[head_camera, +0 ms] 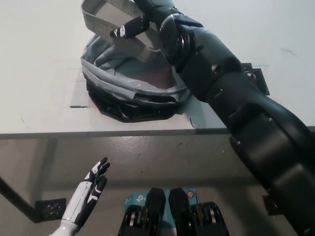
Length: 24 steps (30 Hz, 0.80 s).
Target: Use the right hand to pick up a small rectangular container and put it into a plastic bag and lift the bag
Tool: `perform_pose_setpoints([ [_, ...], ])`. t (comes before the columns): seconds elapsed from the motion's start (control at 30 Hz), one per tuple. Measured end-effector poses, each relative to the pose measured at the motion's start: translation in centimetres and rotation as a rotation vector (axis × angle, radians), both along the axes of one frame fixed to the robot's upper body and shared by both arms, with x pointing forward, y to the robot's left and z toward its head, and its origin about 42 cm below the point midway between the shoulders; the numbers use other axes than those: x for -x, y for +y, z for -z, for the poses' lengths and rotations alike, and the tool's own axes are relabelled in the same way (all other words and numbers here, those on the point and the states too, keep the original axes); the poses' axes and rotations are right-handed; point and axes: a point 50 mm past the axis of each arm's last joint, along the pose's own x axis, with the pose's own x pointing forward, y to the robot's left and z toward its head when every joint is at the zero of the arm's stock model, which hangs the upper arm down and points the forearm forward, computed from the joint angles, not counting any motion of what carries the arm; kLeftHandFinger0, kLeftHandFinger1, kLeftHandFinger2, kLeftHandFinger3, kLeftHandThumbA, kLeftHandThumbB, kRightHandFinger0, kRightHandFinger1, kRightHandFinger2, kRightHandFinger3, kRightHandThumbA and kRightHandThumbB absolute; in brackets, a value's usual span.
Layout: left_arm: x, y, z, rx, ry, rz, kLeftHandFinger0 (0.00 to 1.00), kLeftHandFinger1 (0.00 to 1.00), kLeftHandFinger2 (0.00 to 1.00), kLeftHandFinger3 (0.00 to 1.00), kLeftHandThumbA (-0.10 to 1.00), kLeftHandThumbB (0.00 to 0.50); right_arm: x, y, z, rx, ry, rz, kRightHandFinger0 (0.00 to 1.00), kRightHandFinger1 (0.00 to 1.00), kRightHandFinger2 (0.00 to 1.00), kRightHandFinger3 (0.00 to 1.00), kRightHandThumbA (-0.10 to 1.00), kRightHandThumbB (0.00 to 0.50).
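Note:
A grey and black plastic bag [129, 91] lies open on the white table [39, 64], its mouth facing up. My black right hand [147, 22] reaches over the bag at the top of the head view and is shut on the rim of the small grey rectangular container. A pinkish surface [156, 76] shows inside the bag's mouth. My white left hand [91, 189] hangs open below the table's front edge at the lower left.
The table's front edge [98, 132] runs across the middle of the view, with grey floor below it. A dark tape mark [78, 105] lies left of the bag. A black bracket [258, 78] sits on the table behind my right forearm.

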Motion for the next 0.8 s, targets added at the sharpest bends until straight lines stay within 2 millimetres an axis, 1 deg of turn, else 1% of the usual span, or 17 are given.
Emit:
perform_pose_setpoints([
  [0.07,-0.2,0.0,-0.2,0.000,-0.007,0.002,1.00,1.00,1.00,1.00,1.00,0.212,0.0,0.1,0.2,0.000,0.006,0.004,0.00,0.30,0.67,0.66,-0.10,0.215],
  [0.17,-0.6,-0.1,-0.5,-0.001,-0.018,0.007,1.00,1.00,1.00,1.00,1.00,0.216,-0.1,-0.2,0.7,0.002,0.016,0.014,0.00,0.30,0.67,0.66,-0.10,0.203],
  [0.2,-0.6,-0.1,-0.5,-0.001,-0.018,0.007,1.00,1.00,1.00,1.00,1.00,0.220,-0.1,-0.2,0.7,0.002,0.016,0.014,0.00,0.30,0.69,0.69,-0.10,0.210],
  [0.23,-0.9,-0.1,-0.8,-0.001,-0.025,0.013,1.00,1.00,1.00,1.00,1.00,0.221,-0.1,-0.3,1.0,0.002,0.018,0.019,0.00,0.32,0.71,0.70,-0.10,0.206],
  [0.3,-1.1,-0.2,-1.0,-0.002,-0.031,0.017,1.00,1.00,1.00,1.00,1.00,0.222,-0.1,-0.4,1.2,0.003,0.020,0.023,0.00,0.35,0.75,0.77,-0.10,0.202],
  [0.4,-1.4,-0.3,-1.3,-0.005,-0.042,0.022,1.00,1.00,1.00,1.00,1.00,0.230,-0.2,-0.6,1.5,0.009,0.025,0.030,0.00,0.37,0.75,0.77,-0.10,0.188],
  [0.43,-1.6,-0.3,-1.5,-0.007,-0.045,0.024,1.00,1.00,1.00,1.00,1.00,0.231,-0.2,-0.6,1.6,0.013,0.027,0.032,0.00,0.37,0.74,0.75,-0.10,0.187],
  [0.47,-1.7,-0.3,-1.6,-0.010,-0.050,0.025,1.00,1.00,1.00,1.00,1.00,0.231,-0.2,-0.7,1.7,0.017,0.030,0.035,0.23,0.63,1.00,1.00,0.00,0.189],
  [0.5,-1.9,-0.2,-1.8,-0.013,-0.053,0.026,1.00,1.00,1.00,1.00,1.00,0.223,-0.3,-0.7,1.8,0.025,0.033,0.039,0.57,0.87,1.00,1.00,0.13,0.208],
  [0.53,-1.9,-0.2,-1.8,-0.014,-0.054,0.026,1.00,1.00,1.00,1.00,1.00,0.224,-0.3,-0.8,1.9,0.028,0.035,0.040,0.80,1.00,1.00,1.00,0.34,0.295],
  [0.57,-2.1,-0.2,-2.0,-0.018,-0.057,0.027,1.00,1.00,1.00,1.00,1.00,0.223,-0.3,-0.8,2.0,0.050,0.047,0.045,0.96,1.00,1.00,1.00,0.45,0.313],
  [0.6,-2.2,-0.2,-2.1,-0.019,-0.059,0.028,1.00,1.00,1.00,1.00,1.00,0.220,-0.3,-0.8,2.1,0.061,0.058,0.045,1.00,1.00,1.00,1.00,0.62,0.414],
  [0.63,-2.3,-0.2,-2.1,-0.020,-0.061,0.028,1.00,1.00,1.00,1.00,1.00,0.219,-0.4,-1.0,2.5,0.085,0.090,0.049,1.00,1.00,1.00,1.00,0.67,0.466],
  [0.67,-2.3,-0.2,-2.2,-0.021,-0.061,0.028,1.00,1.00,1.00,1.00,1.00,0.221,-0.4,-1.1,2.8,0.102,0.117,0.051,1.00,1.00,1.00,1.00,0.71,0.493],
  [0.7,-2.4,-0.2,-2.2,-0.020,-0.061,0.028,1.00,1.00,1.00,1.00,1.00,0.222,-0.4,-1.2,3.0,0.108,0.131,0.052,1.00,1.00,1.00,1.00,0.69,0.500],
  [0.73,-2.4,-0.2,-2.2,-0.021,-0.060,0.028,1.00,1.00,1.00,1.00,1.00,0.223,-0.5,-1.3,3.4,0.126,0.168,0.053,1.00,1.00,1.00,1.00,0.72,0.500],
  [0.8,-2.4,-0.2,-2.2,-0.020,-0.058,0.028,1.00,1.00,1.00,1.00,1.00,0.222,-0.5,-1.6,3.9,0.149,0.215,0.050,1.00,1.00,1.00,1.00,0.72,0.500],
])
